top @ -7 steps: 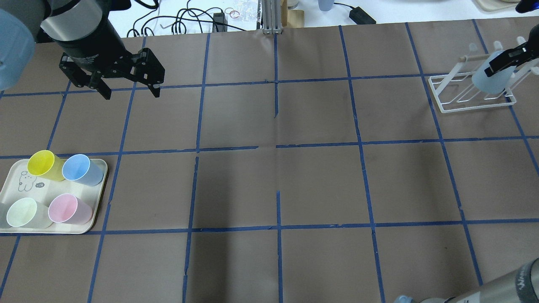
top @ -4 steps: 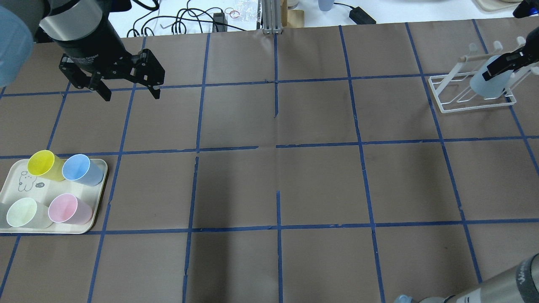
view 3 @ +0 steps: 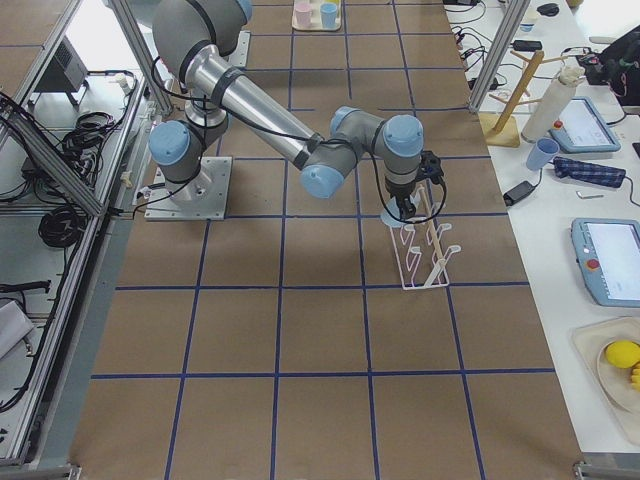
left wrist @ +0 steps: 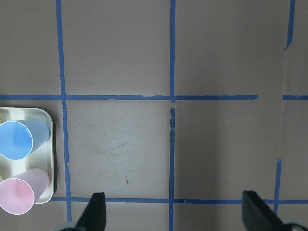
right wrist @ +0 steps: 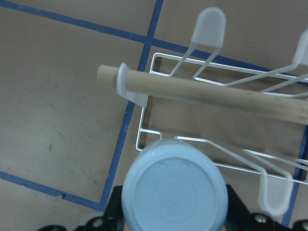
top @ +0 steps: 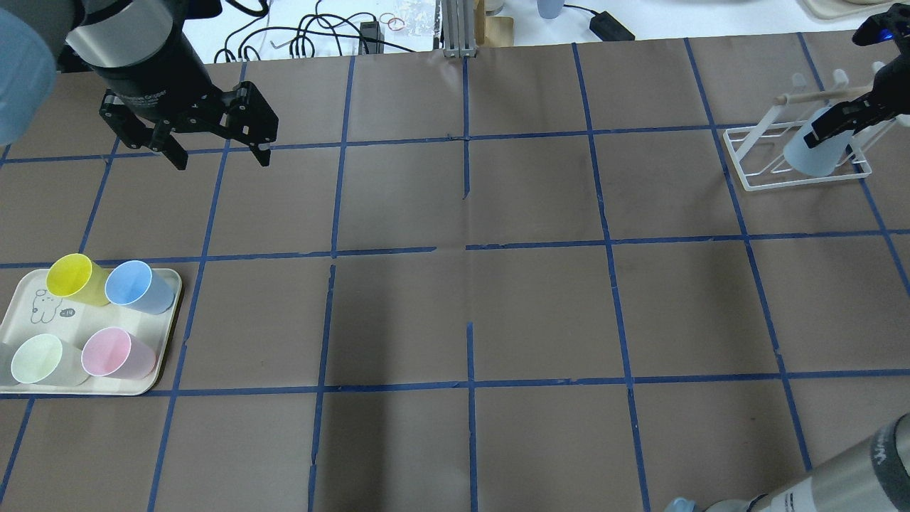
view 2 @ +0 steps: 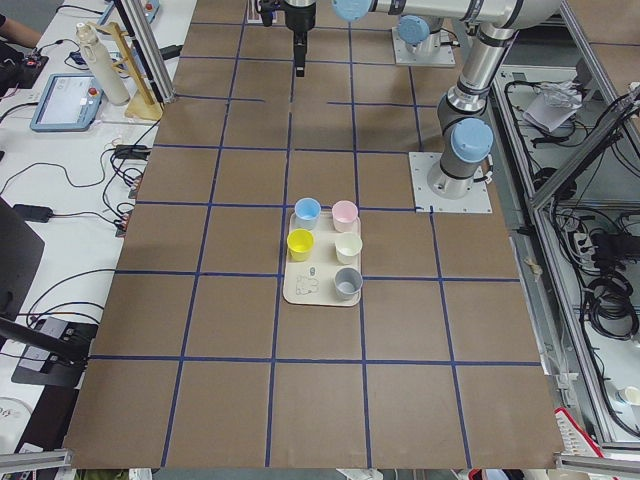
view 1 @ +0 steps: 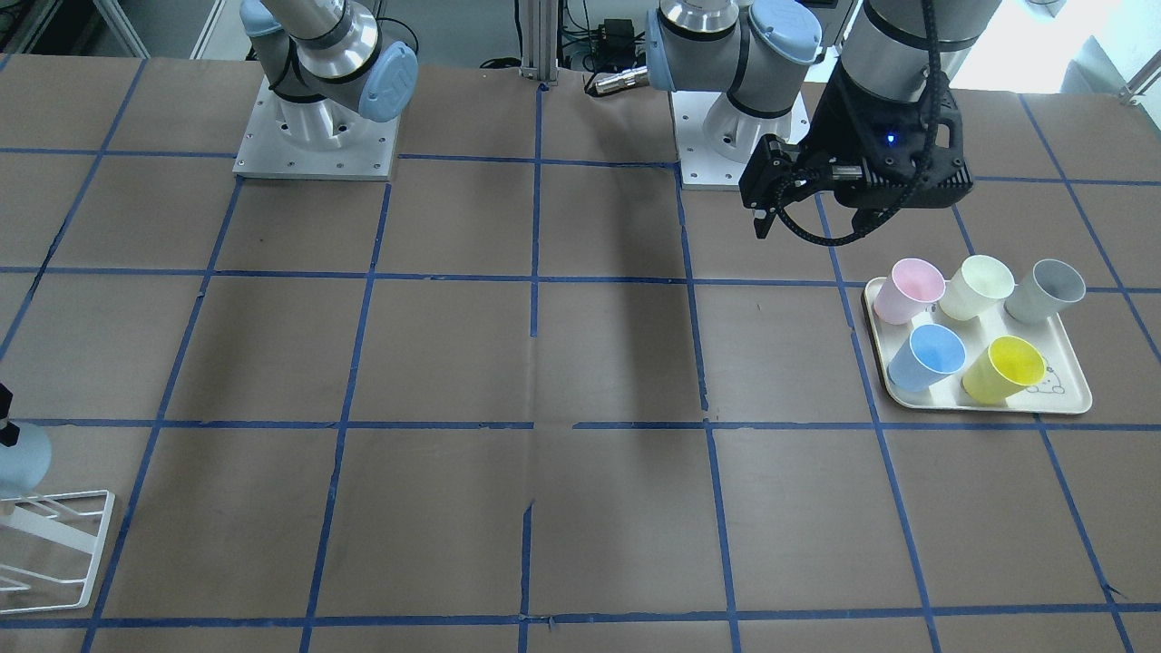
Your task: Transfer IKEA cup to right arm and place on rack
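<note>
Cup: the pale blue cup (top: 807, 153) is held upside down at the far right end of the table; in the right wrist view its closed base is turned toward the camera.
Cup position: it is seen over the corner of the rack (top: 753, 178) nearest the table's middle, its wide mouth low among the white wires; whether it is touching a wire cannot be told.
Right gripper: the right gripper (top: 828, 131) is closed on the cup's sides, with one black finger seen against the cup wall from overhead and both finger bases seen flanking the cup in the wrist view.
Rack: a white wire frame is set flat on the table, with slanted rods capped in pale plastic and a wooden rod (right wrist: 207, 91) laid across the top.
Left gripper: the left gripper (top: 222, 160) is held above the table at the far left with its fingers spread wide, and nothing is gripped between them.
Tray: a cream tray (top: 167, 355) is placed near the left front edge of the table, well apart from the rack.
Tray contents: a yellow cup (top: 71, 276), a deeper blue cup (top: 135, 284), a pink cup (top: 114, 352), a pale green cup (top: 39, 358) and a grey cup (view 1: 1048, 288) are stood on it, mouths up.
Table: the table (top: 469, 313) is covered in brown paper and divided into squares by blue tape.
</note>
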You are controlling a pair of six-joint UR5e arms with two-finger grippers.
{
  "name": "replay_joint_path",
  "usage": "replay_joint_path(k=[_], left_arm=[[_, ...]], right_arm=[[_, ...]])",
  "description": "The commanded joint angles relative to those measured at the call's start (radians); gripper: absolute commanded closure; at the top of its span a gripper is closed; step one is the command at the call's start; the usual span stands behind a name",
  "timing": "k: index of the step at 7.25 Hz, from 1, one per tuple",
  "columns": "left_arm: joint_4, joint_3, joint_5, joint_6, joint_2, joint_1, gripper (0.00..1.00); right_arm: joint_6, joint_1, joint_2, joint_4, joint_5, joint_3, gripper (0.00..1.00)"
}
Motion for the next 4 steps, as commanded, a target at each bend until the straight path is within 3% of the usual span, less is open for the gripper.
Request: replay_joint_path(k=[1,4], left_arm=[[-0.024,0.011,0.002,-0.012,0.001,0.000,0.00],[-0.024,0.011,-0.001,-0.011,-0.001,0.000,0.00]], right_arm=[[0.003,0.000,0.012,0.000,-0.001,0.000,0.72],[0.004,0.000,0.038,-0.002,0.002,0.000,0.61]])
